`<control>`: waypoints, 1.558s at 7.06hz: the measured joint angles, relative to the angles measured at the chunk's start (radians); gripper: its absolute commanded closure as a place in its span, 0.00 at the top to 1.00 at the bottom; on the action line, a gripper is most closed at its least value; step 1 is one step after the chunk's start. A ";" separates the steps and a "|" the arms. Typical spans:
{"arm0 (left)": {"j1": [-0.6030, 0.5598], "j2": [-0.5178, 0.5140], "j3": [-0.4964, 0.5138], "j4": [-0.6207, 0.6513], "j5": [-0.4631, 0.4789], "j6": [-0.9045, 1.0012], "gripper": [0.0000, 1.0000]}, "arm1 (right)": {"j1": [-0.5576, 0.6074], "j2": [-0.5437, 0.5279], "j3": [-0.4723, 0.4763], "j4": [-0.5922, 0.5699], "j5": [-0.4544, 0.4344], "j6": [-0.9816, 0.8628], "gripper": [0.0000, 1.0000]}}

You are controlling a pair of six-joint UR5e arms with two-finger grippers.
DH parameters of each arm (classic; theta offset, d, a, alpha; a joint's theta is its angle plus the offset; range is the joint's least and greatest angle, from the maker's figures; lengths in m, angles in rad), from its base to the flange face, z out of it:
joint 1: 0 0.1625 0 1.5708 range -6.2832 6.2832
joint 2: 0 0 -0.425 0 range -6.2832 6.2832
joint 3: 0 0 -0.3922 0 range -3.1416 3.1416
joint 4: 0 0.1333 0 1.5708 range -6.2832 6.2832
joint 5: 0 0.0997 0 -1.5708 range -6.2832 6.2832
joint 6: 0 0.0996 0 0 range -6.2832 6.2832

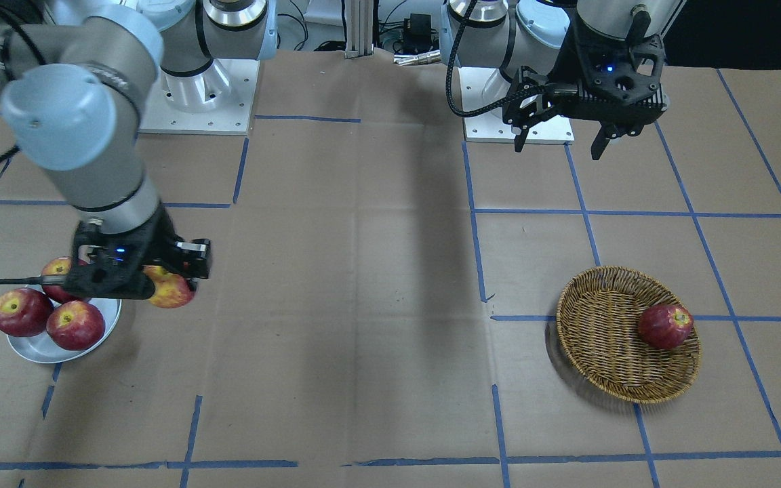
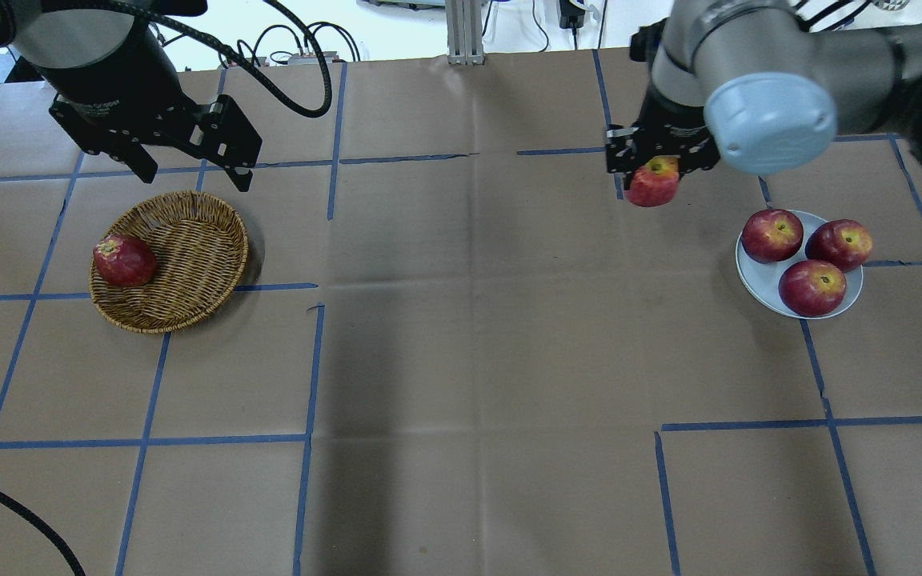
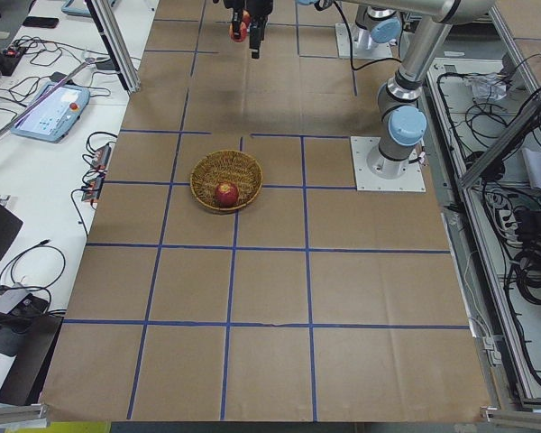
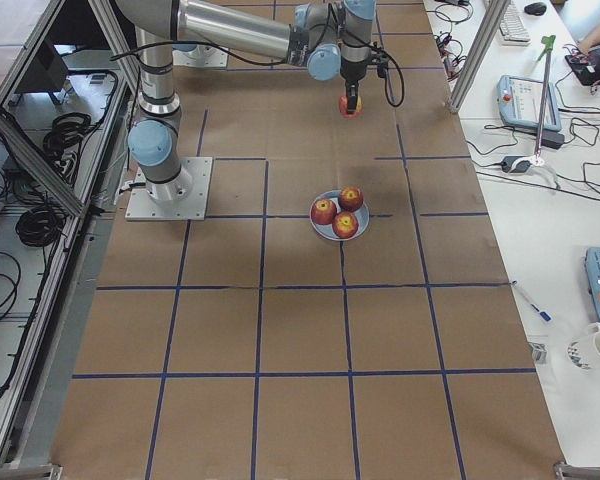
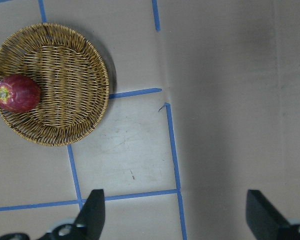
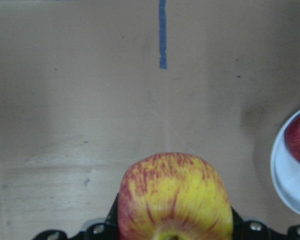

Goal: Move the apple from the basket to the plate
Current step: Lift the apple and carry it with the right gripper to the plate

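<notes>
The right hand [image 2: 653, 170] pinches the apple [image 6: 175, 197] above the desk [image 2: 461, 336], near the plate's [image 2: 755, 276] left; three red apples [image 2: 771, 235] sit there. The left hand [image 2: 193, 177], spread, hangs near the basket [image 2: 197, 240] holding one dark apple [image 2: 123, 260].

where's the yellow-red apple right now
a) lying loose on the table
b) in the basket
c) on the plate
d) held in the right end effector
D: the right end effector is shut on the apple and holds it above bare table, to one side of the plate.
</notes>
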 measured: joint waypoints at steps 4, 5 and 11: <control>0.000 0.000 0.000 0.000 0.001 0.000 0.99 | -0.324 -0.007 0.032 0.016 0.000 -0.471 0.57; 0.000 0.000 0.000 -0.001 0.001 0.000 0.99 | -0.362 0.007 0.060 -0.003 0.001 -0.523 0.57; 0.000 0.000 0.000 -0.002 0.001 0.000 0.99 | -0.392 0.095 0.126 -0.082 -0.004 -0.556 0.58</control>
